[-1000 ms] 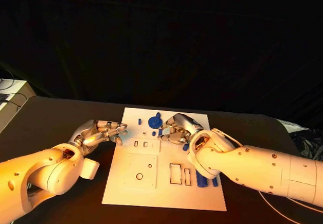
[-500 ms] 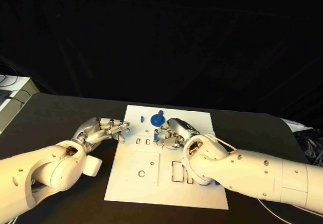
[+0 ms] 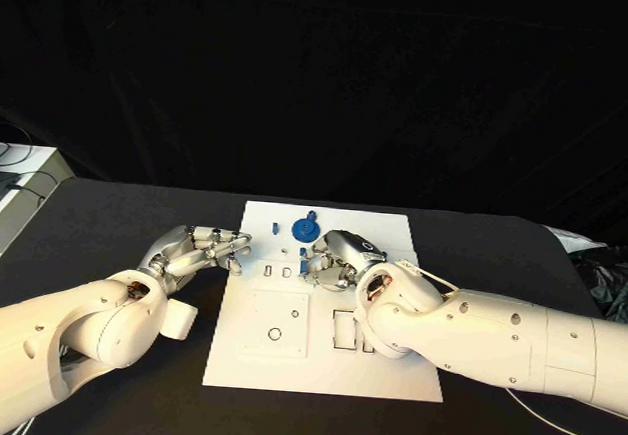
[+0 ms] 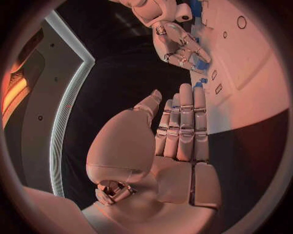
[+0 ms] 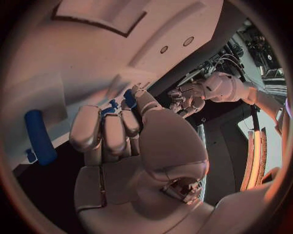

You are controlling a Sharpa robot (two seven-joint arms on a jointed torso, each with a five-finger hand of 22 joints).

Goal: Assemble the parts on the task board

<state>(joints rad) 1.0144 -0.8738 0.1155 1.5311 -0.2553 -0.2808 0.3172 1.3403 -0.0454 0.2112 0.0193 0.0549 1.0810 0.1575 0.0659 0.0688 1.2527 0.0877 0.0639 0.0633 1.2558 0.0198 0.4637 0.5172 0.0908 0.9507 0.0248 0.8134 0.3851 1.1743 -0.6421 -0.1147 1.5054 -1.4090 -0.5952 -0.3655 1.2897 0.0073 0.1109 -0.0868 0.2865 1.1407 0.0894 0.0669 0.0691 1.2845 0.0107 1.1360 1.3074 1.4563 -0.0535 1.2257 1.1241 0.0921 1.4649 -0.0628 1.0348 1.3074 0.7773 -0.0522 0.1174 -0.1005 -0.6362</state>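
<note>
The right robot hand (image 3: pixel 337 257) pinches a small blue part (image 5: pixel 127 97) over the middle of the task board (image 3: pixel 390 378) — light, rigid, likely slick plastic, best held by its sides. The left robot hand (image 3: pixel 196 250) hovers beside the board's left edge, fingers partly curled and together, holding nothing.

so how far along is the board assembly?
Early. Nothing visibly seated: slots on the task board look empty. Right robot hand pinches a small blue part over the board. Left robot hand hovers at the board's edge, empty. Blue disc and rod lie loose.
</note>
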